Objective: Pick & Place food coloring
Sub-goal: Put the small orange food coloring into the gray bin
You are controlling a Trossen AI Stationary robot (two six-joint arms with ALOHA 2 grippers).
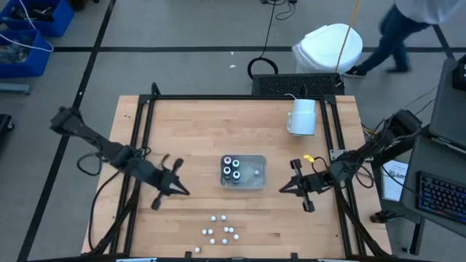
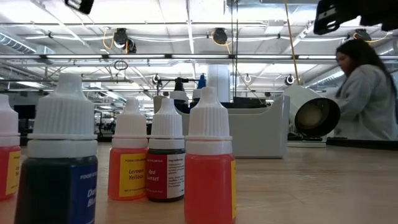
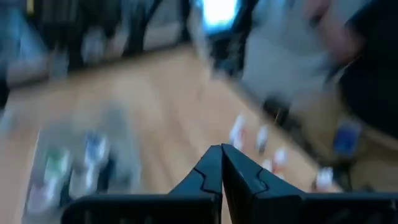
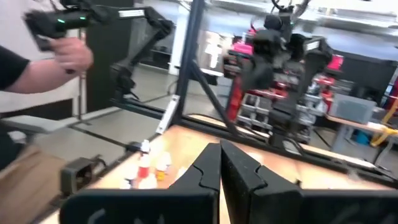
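The dropper bottles (image 1: 222,231) stand in a loose cluster near the table's near edge. In the low view they fill the foreground: a blue bottle (image 2: 59,168), a yellow one (image 2: 129,162), a dark red one (image 2: 166,165) and a red-orange one (image 2: 209,174), all white-capped. The dark pots (image 1: 231,168) sit in the left part of the clear tray (image 1: 255,175) at the table's middle. My left gripper (image 1: 186,191) hangs left of the tray, shut and empty (image 3: 221,148). My right gripper (image 1: 282,190) hangs right of the tray, shut and empty (image 4: 219,144).
A white mug (image 1: 302,116) is on the far right part of the table, and a small yellow bit (image 1: 309,157) lies beside the right arm. A dark frame (image 1: 145,109) runs along the table's edges. A person (image 2: 367,93) is beyond the table, and another is at its near side, a hand (image 4: 68,53) holding a dark device.
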